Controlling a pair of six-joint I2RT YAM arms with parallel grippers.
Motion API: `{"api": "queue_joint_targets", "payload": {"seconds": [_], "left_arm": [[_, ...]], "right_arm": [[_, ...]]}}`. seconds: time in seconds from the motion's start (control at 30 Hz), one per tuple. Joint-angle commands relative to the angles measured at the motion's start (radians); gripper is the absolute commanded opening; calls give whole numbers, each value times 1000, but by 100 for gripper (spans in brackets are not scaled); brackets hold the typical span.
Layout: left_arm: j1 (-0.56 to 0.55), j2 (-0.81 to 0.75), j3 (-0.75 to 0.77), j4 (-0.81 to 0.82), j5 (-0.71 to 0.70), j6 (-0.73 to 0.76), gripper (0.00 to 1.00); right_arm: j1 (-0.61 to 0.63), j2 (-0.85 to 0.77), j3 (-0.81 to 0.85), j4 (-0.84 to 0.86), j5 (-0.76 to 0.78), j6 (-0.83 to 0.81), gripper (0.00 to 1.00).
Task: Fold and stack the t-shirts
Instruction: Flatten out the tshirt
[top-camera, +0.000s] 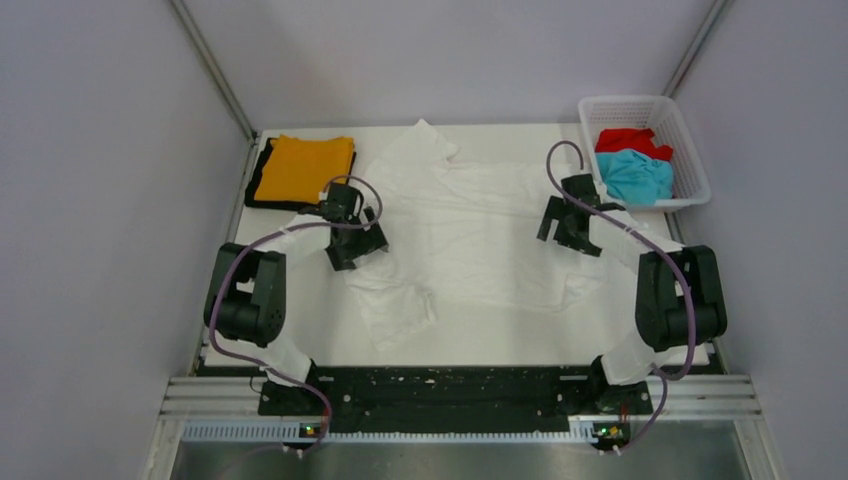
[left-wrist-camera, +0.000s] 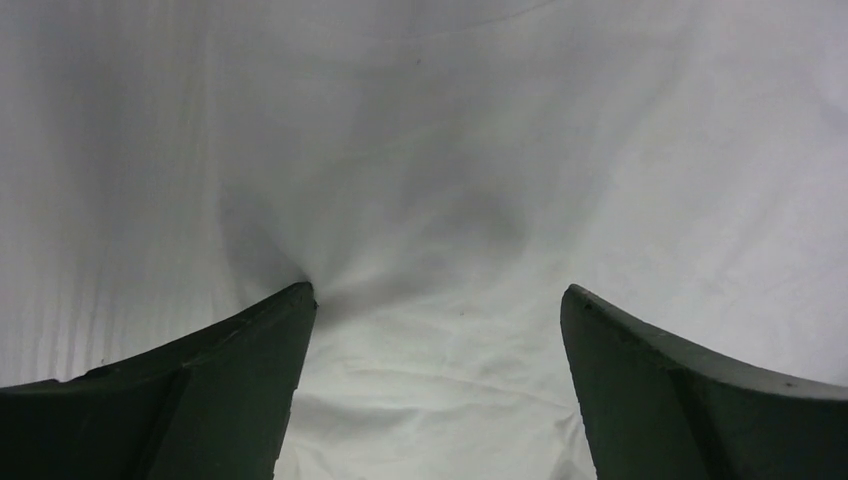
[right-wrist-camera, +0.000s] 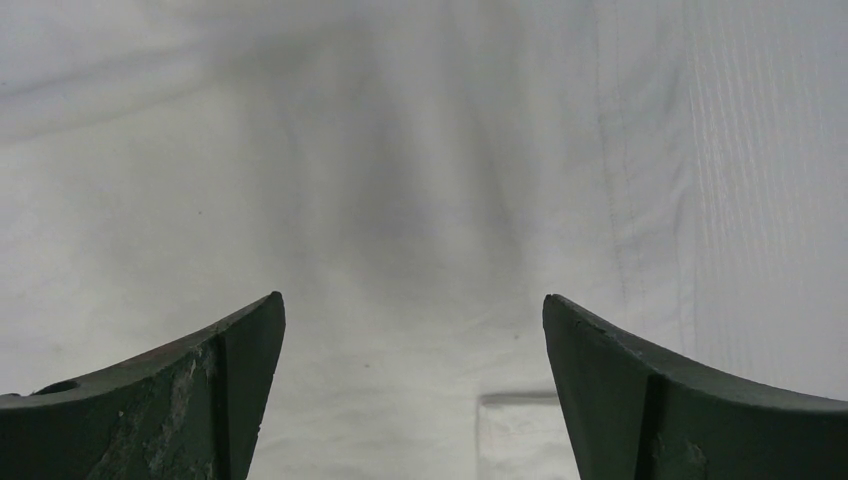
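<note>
White soft-cloth t-shirt (top-camera: 470, 225) lies spread and rumpled across the middle of the white table (top-camera: 500, 340), one sleeve bunched near the front. Left gripper (left-wrist-camera: 437, 295) and right gripper (right-wrist-camera: 413, 300) sit low over it, jaws apart; the cloth puckers at one left fingertip (left-wrist-camera: 295, 300). A folded orange shirt (top-camera: 303, 168) rests on a black shirt (top-camera: 258, 180) at far left. Red (top-camera: 630, 140) and teal (top-camera: 635, 175) shirts are crumpled in the white plastic lattice basket (top-camera: 690, 150) at far right.

White arms (top-camera: 290, 238), dark claws (left-wrist-camera: 438, 298), seemingly purple cables (top-camera: 213, 300)
</note>
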Motion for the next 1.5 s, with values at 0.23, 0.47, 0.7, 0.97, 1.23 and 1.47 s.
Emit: {"api": "queue_joint_targets", "payload": {"seconds": [0.23,0.47,0.7,0.97,1.23,1.47], "left_arm": [[-56,-265,-242,-165,-10,-131,99],[-72,-353,-62,-301,-102,-53,99],[-129,-378,-45,-282,-7,15,99],[-207,-366,-167,-61,57,-88,99],[-209,-292,-278,21,11,-150,99],[-209,-263,-368,37,-32,-182,99]], "right_arm": [[-20,-151,-65,-31,41,106,99],[-73,-273,-78,-125,106,141,99],[-34,-359,-128,-119,-223,18,99],[124,-225,-224,-67,-149,163,99],[-16,-255,-327,-83,-6,217,99],[-220,-580,-399,-314,163,357,99]]}}
